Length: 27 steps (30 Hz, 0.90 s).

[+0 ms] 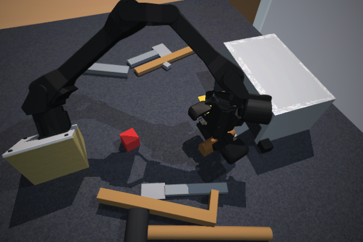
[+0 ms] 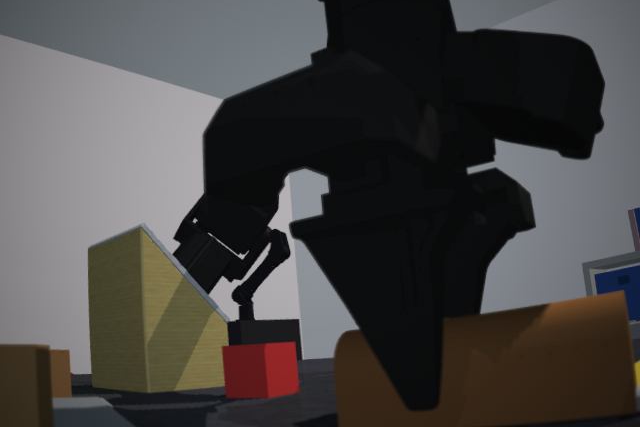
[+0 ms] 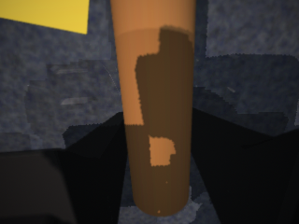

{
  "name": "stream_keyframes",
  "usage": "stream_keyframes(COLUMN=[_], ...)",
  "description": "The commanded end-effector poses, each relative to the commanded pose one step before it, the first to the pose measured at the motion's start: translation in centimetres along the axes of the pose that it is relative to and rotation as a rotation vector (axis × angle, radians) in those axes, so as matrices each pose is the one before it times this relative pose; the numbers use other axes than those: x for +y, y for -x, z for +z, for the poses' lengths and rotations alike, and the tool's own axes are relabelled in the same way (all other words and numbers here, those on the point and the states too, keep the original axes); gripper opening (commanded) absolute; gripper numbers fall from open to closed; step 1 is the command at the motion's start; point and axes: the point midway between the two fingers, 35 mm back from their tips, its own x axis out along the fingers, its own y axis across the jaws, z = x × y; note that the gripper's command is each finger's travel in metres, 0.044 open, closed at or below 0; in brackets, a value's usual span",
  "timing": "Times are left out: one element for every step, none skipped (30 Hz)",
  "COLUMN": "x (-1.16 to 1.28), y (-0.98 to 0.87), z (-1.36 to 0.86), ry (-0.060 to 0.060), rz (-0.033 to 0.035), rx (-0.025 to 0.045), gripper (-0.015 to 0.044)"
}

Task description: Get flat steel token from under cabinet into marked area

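My gripper (image 1: 216, 141) (image 2: 436, 360) (image 3: 154, 118) is shut on the thick orange handle (image 1: 206, 147) (image 2: 537, 360) (image 3: 161, 84) of a tool, low over the table in front of the cabinet (image 1: 296, 124). A pale grey part (image 1: 241, 130) shows between the gripper and the cabinet's near corner; how it joins the handle is hidden. The yellow marked area (image 1: 202, 98) (image 3: 47, 14) is mostly hidden behind the arm in the top view; its corner shows left of the handle in the wrist view. The vent slots are hidden, and I cannot see the steel token.
A small black block (image 1: 265, 145) sits by the cabinet's near corner. A red cube (image 1: 130, 139) (image 2: 261, 370) stands nearer the arm's base. A grey bar (image 1: 205, 189), an orange hooked stick (image 1: 155, 205) and an orange rod (image 1: 209, 232) lie nearest the top camera. More bars lie behind.
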Motion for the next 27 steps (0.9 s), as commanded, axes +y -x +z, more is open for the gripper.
stream_keyframes(x=[-0.073,0.001,0.001,0.001,0.002,0.002,0.003,0.003,0.003,0.004,0.004,0.026,0.060,0.078,0.084,0.103,0.107,0.113,0.126,0.142,0.129,0.141,0.125,0.109,0.103,0.106,0.112], y=[0.011,0.001,0.001,0.000,0.000,0.000,0.000,0.000,0.000,0.000,0.000,-0.013,-0.018,-0.017,-0.016,-0.017,-0.015,-0.014,-0.014,-0.016,-0.020,-0.026,-0.022,-0.015,-0.013,-0.011,-0.009], z=[0.550,0.095,0.095,0.095,0.095,0.095,0.095,0.094,0.094,0.094,0.094,0.018,0.022,0.016,0.011,0.009,0.006,0.005,0.007,0.009,0.007,0.005,0.002,0.000,0.000,-0.001,-0.002], ry=[-0.0005,0.0000,0.0000,0.0000,0.0000,0.0000,0.0000,0.0000,0.0000,0.0000,0.0000,0.0000,0.0000,0.0000,0.0000,0.0000,0.0000,0.0000,0.0000,0.0000,0.0000,0.0000,0.0000,0.0000,0.0000,0.0000,0.0000], rz=[-0.00223,0.00002,0.00002,0.00002,0.00003,0.00003,0.00003,0.00003,0.00003,0.00003,0.00003,0.00003,0.00006,0.00007,0.00007,0.00008,0.00008,0.00009,0.00010,0.00011,0.00011,0.00012,0.00011,0.00009,0.00008,0.00008,0.00008], rx=[0.00029,-0.00005,-0.00005,-0.00005,-0.00005,-0.00005,-0.00005,-0.00005,-0.00005,-0.00005,-0.00004,-0.00001,0.00000,0.00000,0.00000,0.00001,0.00001,0.00001,0.00001,0.00001,0.00001,0.00001,0.00001,0.00001,0.00001,0.00001,0.00001], gripper=[0.0000,0.0000,0.0000,0.0000,0.0000,0.0000,0.0000,0.0000,0.0000,0.0000,0.0000,0.0000,0.0000,0.0000,0.0000,0.0000,0.0000,0.0000,0.0000,0.0000,0.0000,0.0000,0.0000,0.0000,0.0000,0.0000,0.0000])
